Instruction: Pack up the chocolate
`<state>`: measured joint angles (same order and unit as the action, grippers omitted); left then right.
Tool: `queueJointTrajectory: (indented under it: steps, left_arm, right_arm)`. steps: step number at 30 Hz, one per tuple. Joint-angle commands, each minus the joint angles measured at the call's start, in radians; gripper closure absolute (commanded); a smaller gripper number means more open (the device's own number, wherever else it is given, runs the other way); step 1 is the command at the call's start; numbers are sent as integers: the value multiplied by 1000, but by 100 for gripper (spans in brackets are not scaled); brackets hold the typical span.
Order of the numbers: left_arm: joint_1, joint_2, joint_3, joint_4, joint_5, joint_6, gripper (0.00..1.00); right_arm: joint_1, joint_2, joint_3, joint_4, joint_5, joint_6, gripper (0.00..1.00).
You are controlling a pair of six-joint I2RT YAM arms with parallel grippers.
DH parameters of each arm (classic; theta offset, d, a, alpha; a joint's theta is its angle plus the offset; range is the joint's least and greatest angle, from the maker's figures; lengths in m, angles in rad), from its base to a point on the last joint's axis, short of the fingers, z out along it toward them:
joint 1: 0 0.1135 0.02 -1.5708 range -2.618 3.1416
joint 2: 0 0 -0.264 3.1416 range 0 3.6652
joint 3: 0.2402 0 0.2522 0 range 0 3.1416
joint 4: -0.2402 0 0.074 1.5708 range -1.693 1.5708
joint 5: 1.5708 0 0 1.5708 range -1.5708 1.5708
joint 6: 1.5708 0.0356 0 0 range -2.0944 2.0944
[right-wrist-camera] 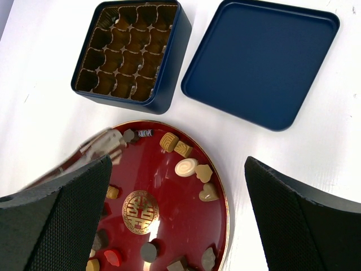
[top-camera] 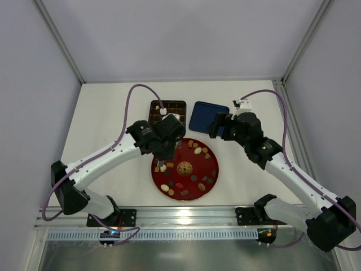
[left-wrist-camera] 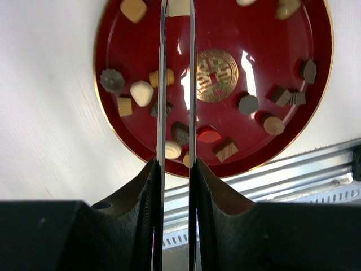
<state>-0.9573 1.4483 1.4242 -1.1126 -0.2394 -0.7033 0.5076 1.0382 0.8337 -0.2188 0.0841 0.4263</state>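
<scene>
The left gripper's [top-camera: 162,165] blades stand close and parallel with a cream chocolate [left-wrist-camera: 179,7] between the tips. Whether they pinch it I cannot tell. More small brown, tan and cream pieces dot the plate [left-wrist-camera: 254,56]. The box [right-wrist-camera: 176,62] lies just beyond, nearer this arm. The right gripper [right-wrist-camera: 177,161] gapes empty.

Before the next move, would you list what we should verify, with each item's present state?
1. Box uncovered, lid lying beside it: ok.
2. Box cells free: ok, those visible look empty.
3. Chocolate available on the plate: ok, many pieces.
4. Left gripper holding a piece: cannot tell; jaws nearly closed over the plate, with a cream piece at their tips, cut off by the frame edge.
5. Right gripper open and empty: ok.
</scene>
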Motion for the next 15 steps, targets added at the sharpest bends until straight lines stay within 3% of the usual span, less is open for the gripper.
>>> queueJointTrajectory:
  steps: [1, 9, 15]
  left_arm:
    - [64, -20, 84, -7, -29, 63, 82]
    - [282, 64, 220, 34, -37, 217, 82]
    - [386, 199, 320, 91, -37, 283, 82]
  right_arm:
    - [2, -14, 25, 15, 8, 3, 0]
    - [0, 31, 82, -5, -6, -14, 0]
    - [0, 43, 107, -11, -15, -21, 0]
